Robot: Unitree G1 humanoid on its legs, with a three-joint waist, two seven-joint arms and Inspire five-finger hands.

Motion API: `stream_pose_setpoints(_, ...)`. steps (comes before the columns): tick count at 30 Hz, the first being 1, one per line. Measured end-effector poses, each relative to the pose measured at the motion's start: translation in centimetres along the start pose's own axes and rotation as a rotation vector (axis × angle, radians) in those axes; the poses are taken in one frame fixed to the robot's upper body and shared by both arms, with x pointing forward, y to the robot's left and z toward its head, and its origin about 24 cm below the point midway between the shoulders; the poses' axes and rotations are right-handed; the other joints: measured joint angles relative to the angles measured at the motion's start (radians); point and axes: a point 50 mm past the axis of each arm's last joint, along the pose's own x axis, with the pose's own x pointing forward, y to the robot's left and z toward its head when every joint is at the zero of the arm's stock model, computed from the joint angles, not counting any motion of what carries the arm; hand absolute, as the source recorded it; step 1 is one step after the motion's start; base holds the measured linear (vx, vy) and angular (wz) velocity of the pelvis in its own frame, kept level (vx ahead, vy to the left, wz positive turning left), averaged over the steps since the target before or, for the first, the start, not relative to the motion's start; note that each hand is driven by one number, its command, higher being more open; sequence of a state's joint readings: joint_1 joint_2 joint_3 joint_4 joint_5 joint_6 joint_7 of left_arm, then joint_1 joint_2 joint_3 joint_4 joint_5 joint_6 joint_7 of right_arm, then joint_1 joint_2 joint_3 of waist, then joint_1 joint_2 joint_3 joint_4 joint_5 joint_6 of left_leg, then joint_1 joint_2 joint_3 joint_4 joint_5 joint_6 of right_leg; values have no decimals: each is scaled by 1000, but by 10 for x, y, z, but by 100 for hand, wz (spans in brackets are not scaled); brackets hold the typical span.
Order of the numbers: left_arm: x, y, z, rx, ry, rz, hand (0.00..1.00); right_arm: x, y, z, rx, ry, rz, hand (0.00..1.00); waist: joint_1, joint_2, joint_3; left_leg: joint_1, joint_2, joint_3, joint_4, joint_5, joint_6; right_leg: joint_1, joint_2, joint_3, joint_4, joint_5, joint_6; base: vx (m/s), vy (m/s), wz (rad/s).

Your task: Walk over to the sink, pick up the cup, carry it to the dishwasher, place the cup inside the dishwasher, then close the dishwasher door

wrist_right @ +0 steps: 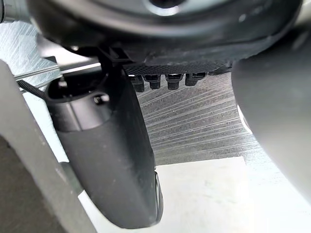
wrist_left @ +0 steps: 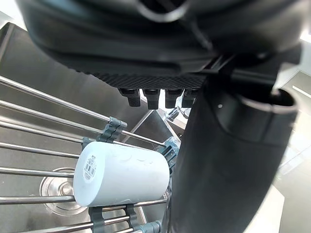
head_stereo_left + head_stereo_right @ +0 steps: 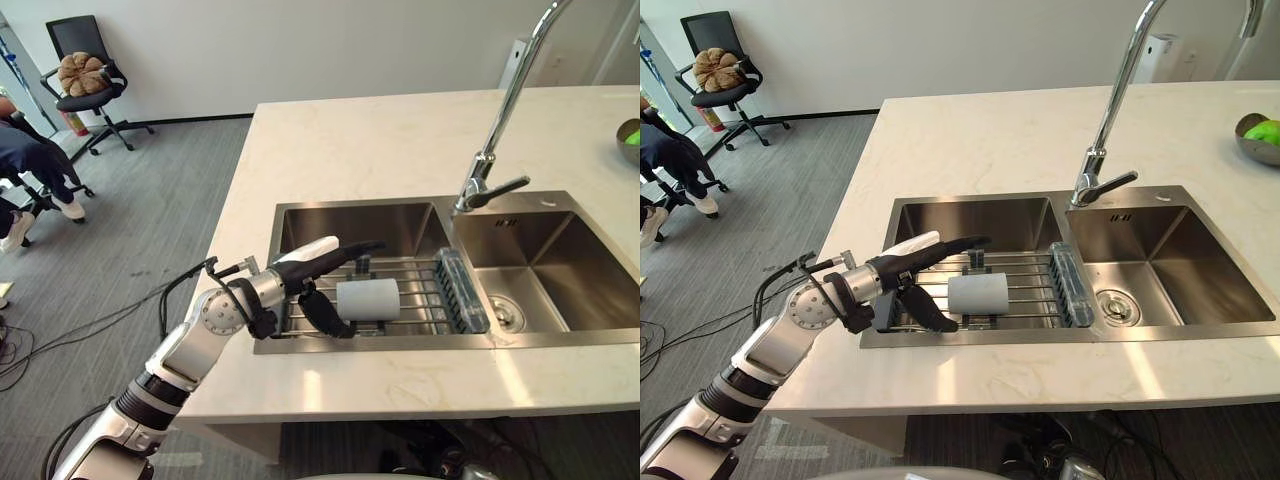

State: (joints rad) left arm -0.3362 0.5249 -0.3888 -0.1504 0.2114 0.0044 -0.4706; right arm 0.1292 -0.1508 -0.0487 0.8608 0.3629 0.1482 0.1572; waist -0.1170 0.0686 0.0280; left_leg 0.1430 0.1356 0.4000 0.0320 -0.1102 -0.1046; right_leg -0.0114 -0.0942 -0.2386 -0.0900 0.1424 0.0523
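Here, the left hand (image 3: 300, 278) is being held wide open beside the white cup (image 3: 367, 299). The cup is being borne sideways by the sink rack (image 3: 425, 291).

- The cup (image 3: 367, 299) lies on the rack (image 3: 425, 285) across the left basin (image 3: 350, 228).
- The left hand (image 3: 295, 275) is just left of the cup.
- The faucet (image 3: 500, 130) stands behind, between both basins.

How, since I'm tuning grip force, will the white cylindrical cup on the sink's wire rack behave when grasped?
The white cylindrical cup lies on its side on the metal wire rack, so a nudge would probably roll it. Its smooth wall may slip in the left hand. Lying sideways, it is likely empty and light.
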Motion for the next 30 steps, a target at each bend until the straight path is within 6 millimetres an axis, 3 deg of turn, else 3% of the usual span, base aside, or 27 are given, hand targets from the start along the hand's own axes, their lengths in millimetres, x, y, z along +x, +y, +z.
stream_pose_setpoints(11,11,1,9,17,-23,178,100,1,3,0,-33,24,5,100,-8,-6,4,-10,-9,6,9,-3,8,-10,-9,9,0,9,5,-12,4,-2)
stream_pose_setpoints(21,23,-18,7,47,-1,123,100,2,3,0,-38,31,-10,100,-9,-11,4,-26,-9,15,23,-5,11,-27,-10,21,-1,19,4,-41,-6,-3)
stream_pose_setpoints(30,21,-36,-19,22,128,119,100,4,6,1,-72,49,-8,100,-12,-14,6,-8,-14,21,11,-5,12,-19,-12,21,-2,19,5,-9,1,-1)
